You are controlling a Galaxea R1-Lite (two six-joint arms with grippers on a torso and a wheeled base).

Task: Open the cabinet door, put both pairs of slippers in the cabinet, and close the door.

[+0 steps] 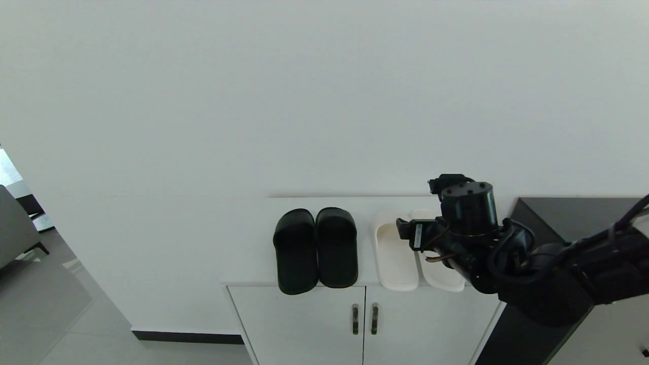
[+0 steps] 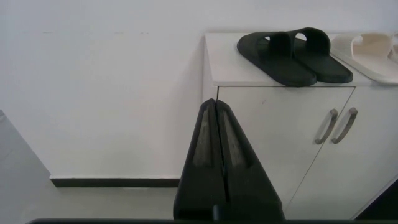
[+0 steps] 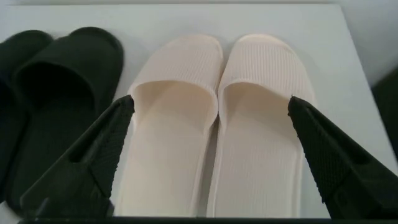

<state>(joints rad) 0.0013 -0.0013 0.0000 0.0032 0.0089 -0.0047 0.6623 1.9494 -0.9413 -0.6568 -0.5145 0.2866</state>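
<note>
A pair of black slippers [image 1: 315, 249] and a pair of white slippers [image 1: 400, 251] lie side by side on top of the white cabinet [image 1: 248, 253]. Both cabinet doors are shut, their two handles [image 1: 364, 319] meeting at the centre. My right gripper [image 3: 210, 102] is open above the white slippers [image 3: 217, 124], one finger to each side of the pair. The black slippers [image 3: 56, 81] lie beside it. My left gripper [image 2: 216, 107] is shut and empty, low in front of the cabinet's left corner [image 2: 210, 84], with the black slippers [image 2: 292, 53] and door handles [image 2: 334, 126] beyond it.
A white wall rises directly behind the cabinet. A dark unit [image 1: 563, 218] adjoins the cabinet on the right. Grey tiled floor [image 1: 61, 324] spreads to the left, with a grey chair [image 1: 15, 228] at the far left edge.
</note>
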